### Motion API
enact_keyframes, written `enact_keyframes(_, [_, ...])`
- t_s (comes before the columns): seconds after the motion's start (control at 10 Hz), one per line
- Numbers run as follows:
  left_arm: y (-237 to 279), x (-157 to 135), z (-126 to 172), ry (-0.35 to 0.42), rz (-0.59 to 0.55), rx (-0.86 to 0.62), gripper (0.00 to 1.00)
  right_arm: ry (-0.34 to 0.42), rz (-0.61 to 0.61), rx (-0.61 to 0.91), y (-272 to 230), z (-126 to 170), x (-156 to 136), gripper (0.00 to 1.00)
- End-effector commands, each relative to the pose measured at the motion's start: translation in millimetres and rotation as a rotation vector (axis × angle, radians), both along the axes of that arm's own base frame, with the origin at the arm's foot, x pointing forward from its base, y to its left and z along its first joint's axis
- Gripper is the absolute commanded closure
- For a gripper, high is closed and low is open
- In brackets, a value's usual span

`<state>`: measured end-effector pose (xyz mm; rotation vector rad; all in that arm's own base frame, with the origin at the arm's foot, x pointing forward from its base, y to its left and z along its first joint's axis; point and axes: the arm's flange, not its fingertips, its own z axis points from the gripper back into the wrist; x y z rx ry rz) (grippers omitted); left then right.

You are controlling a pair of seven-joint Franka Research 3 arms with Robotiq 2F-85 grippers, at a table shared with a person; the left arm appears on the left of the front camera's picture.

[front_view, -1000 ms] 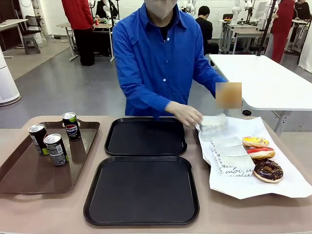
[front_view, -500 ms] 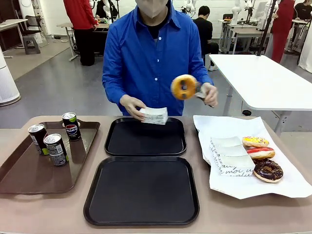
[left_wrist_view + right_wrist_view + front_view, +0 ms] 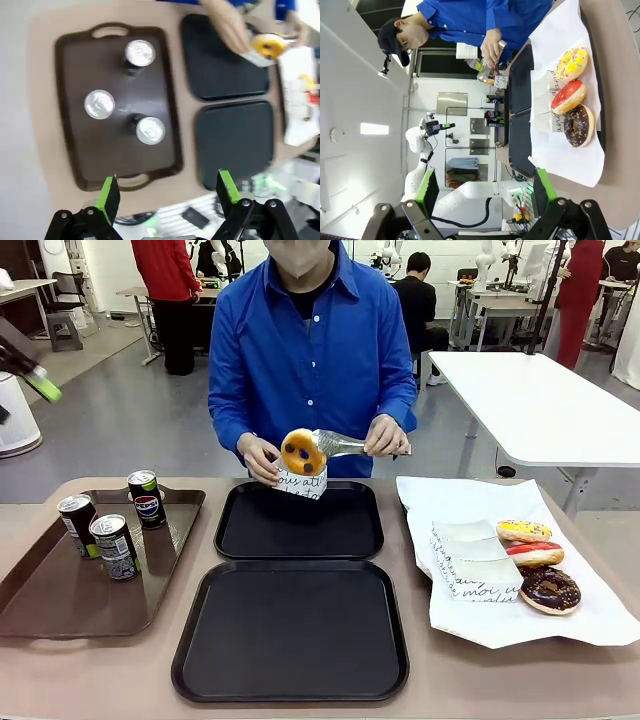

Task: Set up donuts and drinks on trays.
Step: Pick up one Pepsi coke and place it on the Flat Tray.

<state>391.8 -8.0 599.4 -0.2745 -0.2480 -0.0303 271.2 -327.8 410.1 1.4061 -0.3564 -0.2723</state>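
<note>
- Okay, the table [image 3: 100, 670] is carrying everything; a person [image 3: 310, 350] in a blue shirt is standing at its far side.
- The brown tray [image 3: 60, 600] is lying at the robot's left end. The front view is taking it at a slant, and the left wrist view is looking straight down on it [image 3: 75, 125].
- Two black trays are lying mid-table, the far tray [image 3: 298, 525] just beside the near tray [image 3: 290, 630], both bare.
- A white paper sheet [image 3: 500, 625] is lying at the robot's right end.
- The left gripper [image 3: 168, 190] is hanging high above the brown tray's handle end, fingers spread wide and gripping nothing. The front view is catching one green pad [image 3: 45, 390] at its upper left edge.
- The right gripper [image 3: 484, 192] is looking along the paper sheet, fingers spread with nothing between them.
- Three cans are standing upright and apart on the brown tray: far can [image 3: 148, 499], left can [image 3: 77, 524], near can [image 3: 114, 547]. The front view is giving their labels, with a Pepsi logo on the far one; the left wrist view is giving their silver tops.
- Three donuts are lying in a close row on the sheet: yellow donut [image 3: 523, 531], red donut [image 3: 534, 554], chocolate donut [image 3: 549, 589]. The right wrist view is showing coloured sprinkles on the yellow one.
- A fourth donut [image 3: 302, 452] is being gripped in metal tongs [image 3: 345, 444] by one hand [image 3: 387, 435] above the far tray's far edge.
- The other hand [image 3: 260, 457] is holding a paper holder [image 3: 300, 483] right under that donut.
- Spare holders [image 3: 475, 562] are lying on the sheet beside the row.
</note>
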Motion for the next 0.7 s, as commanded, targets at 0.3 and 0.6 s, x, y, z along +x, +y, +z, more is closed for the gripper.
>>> enact_keyframes(0.3, [-73.8, 17.6, -80.3, 0.162, 0.034, 0.317, 0.0, -0.007, -0.005, 0.012, 1.2, 1.8, -0.8, 0.0])
enact_keyframes(0.6, [-80.8, 13.0, -91.5, 0.174, 0.016, 0.322, 0.0, -0.007, -0.005, 0.012, 1.2, 1.8, -0.8, 0.0])
